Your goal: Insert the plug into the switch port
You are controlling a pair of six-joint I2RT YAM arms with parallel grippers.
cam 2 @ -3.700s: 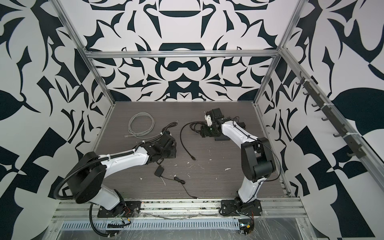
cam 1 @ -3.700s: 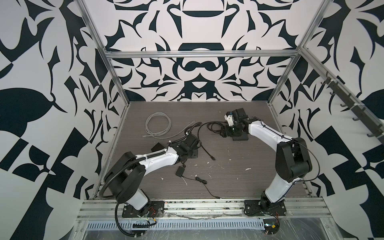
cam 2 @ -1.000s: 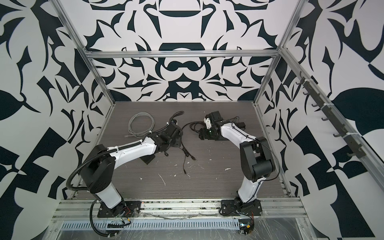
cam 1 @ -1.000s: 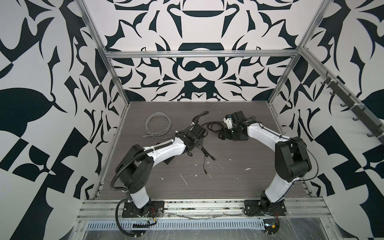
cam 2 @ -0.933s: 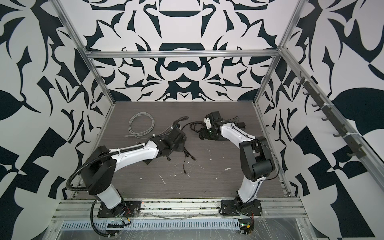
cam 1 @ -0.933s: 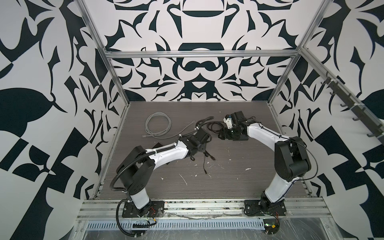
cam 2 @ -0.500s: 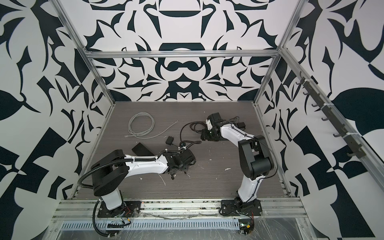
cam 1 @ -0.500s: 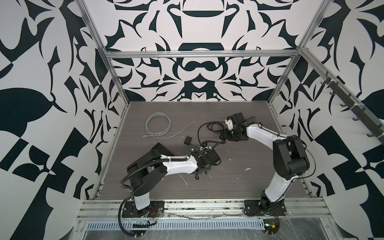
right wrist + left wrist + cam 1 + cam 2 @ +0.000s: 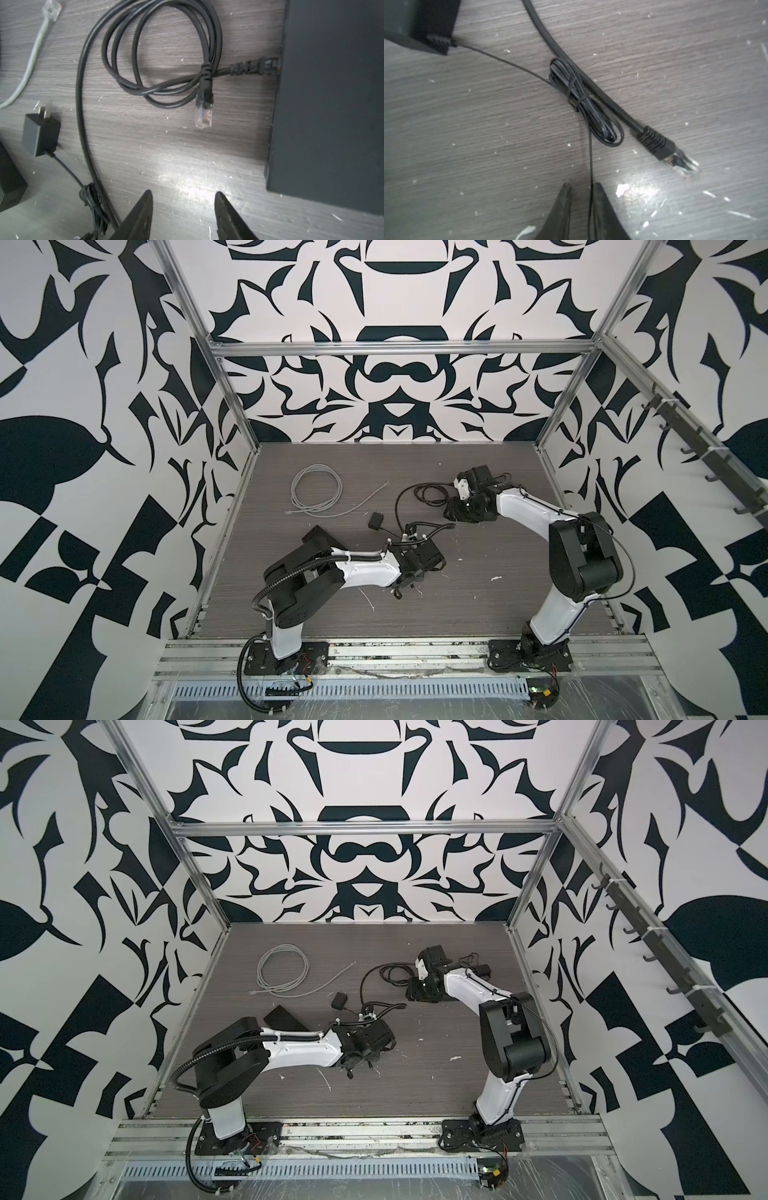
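1. Left gripper point(image 9: 582, 185) — jaws narrow about a thin wire point(image 9: 591, 158); whether it is pinched cannot be told.
2. The plug point(image 9: 683, 164) is seen just beside it, at two o'clock off the fingers' heading, flat, its long axis laid ten-to-four, clear tip outward.
3. Right gripper point(image 9: 183, 194) is held half-wide, empty; a second plug point(image 9: 204, 112) lies near, at twelve.
4. The switch point(image 9: 332, 104) is set at two o'clock — one cable point(image 9: 245, 68) already seated.
5. Of the two, the left is judged nearer to the plug.

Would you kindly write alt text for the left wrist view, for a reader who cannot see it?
The left gripper holds its jaws narrowly apart, a thin black wire running between them. Beyond, a black Ethernet cable ends in a clear plug on the scratched wood-grain table.
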